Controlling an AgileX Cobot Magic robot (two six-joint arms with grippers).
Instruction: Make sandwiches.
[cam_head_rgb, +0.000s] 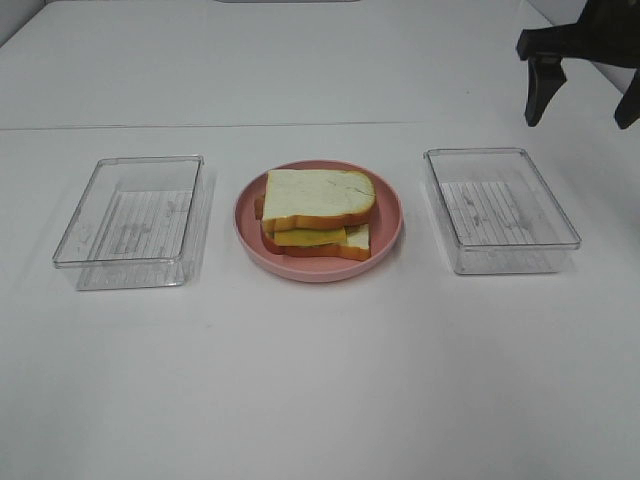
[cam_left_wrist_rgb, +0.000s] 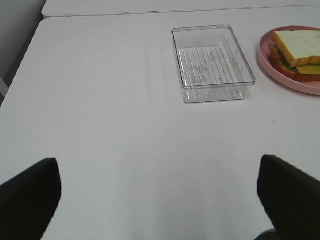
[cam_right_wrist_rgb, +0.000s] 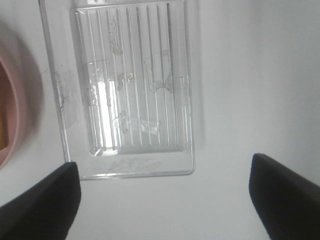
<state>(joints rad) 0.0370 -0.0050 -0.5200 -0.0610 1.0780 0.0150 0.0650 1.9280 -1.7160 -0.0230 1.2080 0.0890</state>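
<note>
The stacked toy sandwich of white bread slices (cam_head_rgb: 318, 212) on the round pink plate (cam_head_rgb: 390, 240) sits frame-centre; the empty, wide-open right gripper (cam_head_rgb: 585, 95), upper right, is nearer.

High camera looks down across the white bench (cam_head_rgb: 320, 400), both trays and the pink plate (cam_head_rgb: 388, 240) in frame; left wrist view sits low, looking across at the left tray (cam_left_wrist_rgb: 212, 62) and plate edge; right wrist view hangs close, straight down over the right tray (cam_right_wrist_rgb: 125, 90)
</note>
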